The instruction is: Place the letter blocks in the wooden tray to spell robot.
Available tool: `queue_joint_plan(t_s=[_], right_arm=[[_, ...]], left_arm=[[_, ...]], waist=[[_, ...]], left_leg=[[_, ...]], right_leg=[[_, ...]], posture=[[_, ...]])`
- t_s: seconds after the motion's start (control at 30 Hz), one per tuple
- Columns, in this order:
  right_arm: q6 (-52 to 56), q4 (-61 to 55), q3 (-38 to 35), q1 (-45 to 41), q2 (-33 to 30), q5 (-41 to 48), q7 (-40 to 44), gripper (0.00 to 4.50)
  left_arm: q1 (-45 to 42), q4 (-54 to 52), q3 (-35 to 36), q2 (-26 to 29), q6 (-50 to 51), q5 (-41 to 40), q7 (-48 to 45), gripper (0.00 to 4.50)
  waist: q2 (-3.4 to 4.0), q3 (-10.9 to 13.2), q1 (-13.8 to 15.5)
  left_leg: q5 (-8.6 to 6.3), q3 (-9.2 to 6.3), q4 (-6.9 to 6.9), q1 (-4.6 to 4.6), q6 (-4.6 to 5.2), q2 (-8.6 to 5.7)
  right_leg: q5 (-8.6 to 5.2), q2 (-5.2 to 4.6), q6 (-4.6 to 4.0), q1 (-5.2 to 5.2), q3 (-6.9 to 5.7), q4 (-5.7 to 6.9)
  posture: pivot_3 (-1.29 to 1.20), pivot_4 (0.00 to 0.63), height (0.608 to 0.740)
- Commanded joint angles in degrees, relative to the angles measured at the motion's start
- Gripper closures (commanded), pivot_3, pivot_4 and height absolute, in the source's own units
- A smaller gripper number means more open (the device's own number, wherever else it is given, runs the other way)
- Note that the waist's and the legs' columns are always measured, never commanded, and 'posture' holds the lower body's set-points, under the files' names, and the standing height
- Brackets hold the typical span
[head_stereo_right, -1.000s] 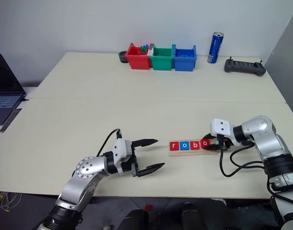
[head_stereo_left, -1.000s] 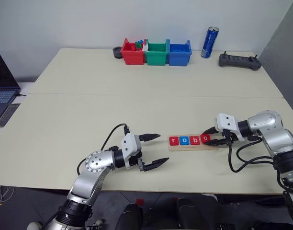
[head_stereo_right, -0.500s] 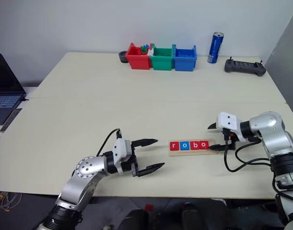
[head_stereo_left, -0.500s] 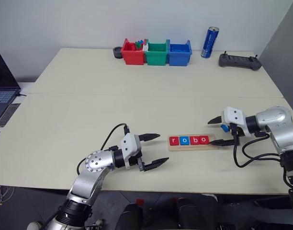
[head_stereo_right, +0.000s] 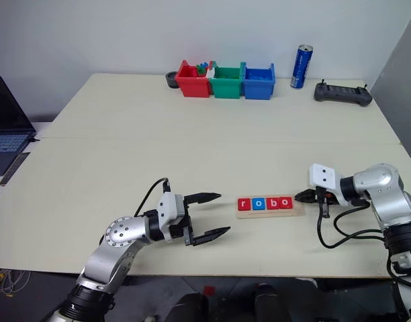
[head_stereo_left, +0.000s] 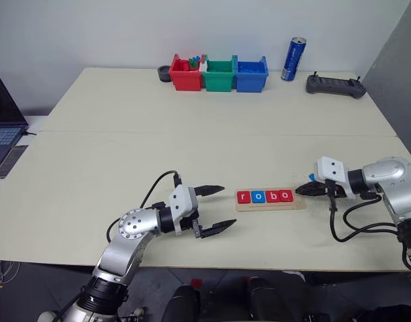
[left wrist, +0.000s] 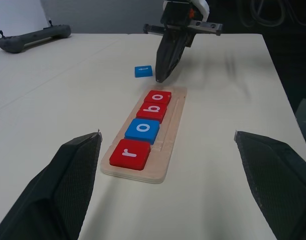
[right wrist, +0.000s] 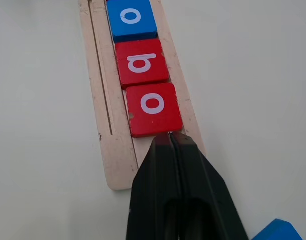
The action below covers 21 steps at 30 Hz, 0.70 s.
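- We see the wooden tray on the near part of the table, between the two arms.
- Four letter blocks sit in it, reading r, o, b, o from the left; its right end slot is bare.
- A fifth blue block lies on the table just beyond the tray's right end.
- Our right gripper is pinched closed on nothing, its tip at the tray's right end, beside the last red o.
- Our left gripper hovers left of the tray, fingers spread wide, empty.
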Motion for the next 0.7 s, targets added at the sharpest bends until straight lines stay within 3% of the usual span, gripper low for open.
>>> queue_joint_plan(t_s=[0.03,0.7], right_arm=[[-1.23,-1.78,-0.64,0.68,-0.44,-0.01,-0.73,4.46],[-2.04,-1.12,1.28,0.1,1.66,-1.06,-2.22,4.46]], left_arm=[[0.19,-2.01,0.75,0.56,-0.77,-0.61,-0.35,0.0],[0.44,-2.74,0.69,0.83,-0.27,-0.85,0.02,0.0]], waist=[[0.0,0.0,0.02],[0.0,0.0,-0.02]], left_leg=[[0.0,0.0,0.0,0.0,0.0,0.0],[0.0,0.0,0.0,0.0,0.0,0.0]], right_leg=[[0.0,0.0,0.0,0.0,0.0,0.0],[0.0,0.0,0.0,0.0,0.0,0.01]], posture=[[0.0,0.15,0.74],[0.0,0.15,0.74]])
